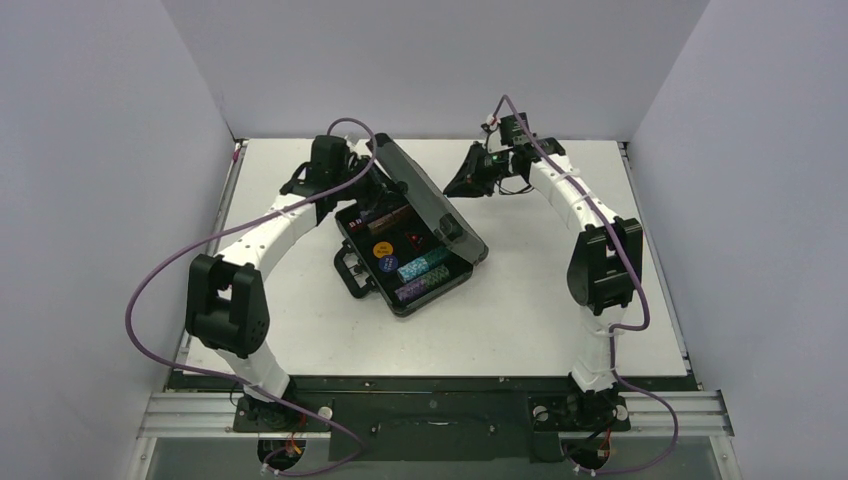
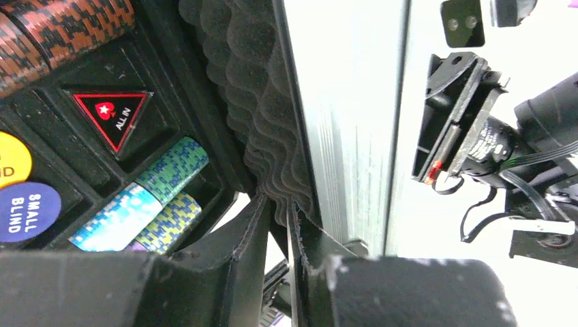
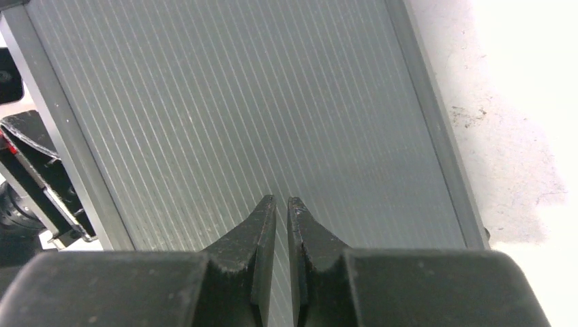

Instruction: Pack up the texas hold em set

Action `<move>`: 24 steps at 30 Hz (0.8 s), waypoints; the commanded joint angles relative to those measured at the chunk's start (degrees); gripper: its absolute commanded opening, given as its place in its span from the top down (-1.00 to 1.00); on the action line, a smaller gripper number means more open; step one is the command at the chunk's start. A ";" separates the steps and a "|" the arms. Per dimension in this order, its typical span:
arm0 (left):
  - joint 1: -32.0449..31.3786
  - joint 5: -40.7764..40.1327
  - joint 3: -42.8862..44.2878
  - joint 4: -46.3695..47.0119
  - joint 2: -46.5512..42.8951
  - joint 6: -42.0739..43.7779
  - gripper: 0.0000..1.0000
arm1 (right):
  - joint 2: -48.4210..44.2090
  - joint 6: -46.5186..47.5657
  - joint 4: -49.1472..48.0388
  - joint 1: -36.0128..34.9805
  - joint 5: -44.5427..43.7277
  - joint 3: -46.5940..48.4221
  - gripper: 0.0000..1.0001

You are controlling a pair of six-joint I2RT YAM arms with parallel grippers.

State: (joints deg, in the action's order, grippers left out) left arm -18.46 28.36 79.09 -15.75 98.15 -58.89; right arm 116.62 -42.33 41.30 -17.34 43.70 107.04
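The briefcase (image 1: 404,307) sat open near the middle of the table (image 1: 560,300), turned at an angle, its handle (image 1: 352,272) pointing toward the left arm and its lid (image 1: 425,200) raised part way over the far side of the base. Inside the black tray lay 3 chip stacks on their sides: the brown stack (image 2: 61,34) at the far end, the teal stack (image 2: 136,197) and the purple stack (image 1: 420,287) side by side at the near end. Between them were the black-red triangle (image 2: 112,116) marked ALL IN, the yellow disc (image 1: 383,249) and, just beside it, the blue disc (image 2: 27,211) marked SMALL BLIND. The left gripper (image 2: 277,204) was at the lid's far-left end, on the inner side where the rippled foam lining (image 2: 232,102) met the ribbed metal shell. Its 2 fingers were drawn nearly together with only a thin slit between them, and whether that slit pinched the lid's edge could not be told. The right gripper (image 3: 281,201) was on the other side of the lid, facing its outer ribbed face, with both fingers pressed together and nothing between them. Its tips sat very near the metal, but contact could not be made out.
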 commanded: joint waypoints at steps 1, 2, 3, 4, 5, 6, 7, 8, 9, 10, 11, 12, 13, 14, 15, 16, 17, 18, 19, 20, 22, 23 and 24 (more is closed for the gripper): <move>-0.26 0.70 0.09 3.15 -3.81 -0.63 0.72 | -1.04 1.09 0.11 -0.92 0.92 1.58 0.81; -0.26 0.46 0.05 2.90 -3.96 -0.49 0.72 | -0.93 1.19 0.25 -1.06 0.94 1.70 0.81; -0.26 0.29 0.02 2.25 -4.41 -0.03 0.72 | -0.90 1.32 0.31 -1.13 0.94 1.79 0.81; -0.26 -0.17 0.02 1.75 -4.56 0.30 0.72 | -0.87 1.35 0.35 -1.18 0.94 1.82 0.81; -0.26 -0.66 0.17 0.45 -4.90 1.02 0.72 | -0.83 1.36 0.40 -1.19 0.95 1.89 0.81; -0.26 -0.93 0.27 -0.34 -5.03 1.44 0.72 | -0.79 1.37 0.44 -1.24 0.95 1.96 0.81; -0.22 -1.68 0.49 -2.27 -5.30 2.41 0.72 | -0.74 1.37 0.44 -1.27 0.95 2.05 0.81; -0.20 -2.10 0.60 -3.32 -5.45 2.97 0.72 | -0.70 1.37 0.40 -1.28 1.06 2.25 0.80; -0.14 -3.32 0.91 -5.79 -5.85 4.17 0.71 | -0.70 1.37 0.38 -1.29 1.09 2.36 0.80; -0.11 -3.93 1.08 -7.19 -6.30 4.77 0.68 | -0.69 1.37 0.39 -1.29 1.18 2.55 0.80; 0.08 -5.31 1.31 -9.78 -6.56 6.08 0.66 | -0.78 1.41 0.42 -1.33 1.24 2.64 0.80; 0.17 -5.94 1.41 -11.08 -7.20 7.48 0.62 | -0.82 1.45 0.51 -1.37 1.33 2.82 0.79; 0.46 -7.09 1.37 -13.48 -7.50 8.23 0.58 | -0.93 1.45 0.49 -1.37 1.41 2.86 0.79; 0.67 -7.62 1.26 -14.51 -8.40 9.47 0.55 | -1.08 1.46 0.47 -1.38 1.44 2.90 0.77; 1.09 -8.63 0.61 -16.25 -8.85 10.05 0.50 | -1.10 1.50 0.43 -1.38 1.47 2.90 0.75; 1.66 -9.00 -0.65 -16.86 -9.91 10.89 0.46 | -1.19 1.53 0.35 -1.38 1.47 2.91 0.72; 1.97 -9.46 -1.42 -17.54 -10.43 11.21 0.41 | -1.21 1.54 0.29 -1.38 1.47 2.91 0.70; 2.60 -9.55 -3.29 -17.71 -11.64 11.60 0.39 | -1.26 1.48 0.33 -1.42 1.47 2.91 0.70; 2.93 -9.62 -4.23 -17.68 -12.22 11.69 0.35 | -1.18 1.46 0.24 -1.45 1.52 2.91 0.69; 3.55 -9.57 -6.19 -17.59 -13.21 11.83 0.34 | -1.16 1.46 0.26 -1.46 1.54 2.91 0.69; 4.27 -9.77 -8.72 -17.68 -14.65 12.10 0.31 | -1.18 1.46 0.15 -1.59 1.56 2.91 0.69; 4.60 -9.71 -9.41 -17.75 -15.09 12.12 0.29 | -1.14 1.52 0.18 -1.67 1.56 2.91 0.69; 5.28 -9.50 -10.67 -17.79 -15.95 12.06 0.29 | -1.18 1.53 0.18 -1.70 1.56 2.91 0.69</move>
State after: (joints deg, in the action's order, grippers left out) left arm -14.59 19.31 71.42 -32.77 85.91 -48.73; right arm 116.62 -41.34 42.13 -18.48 44.40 107.61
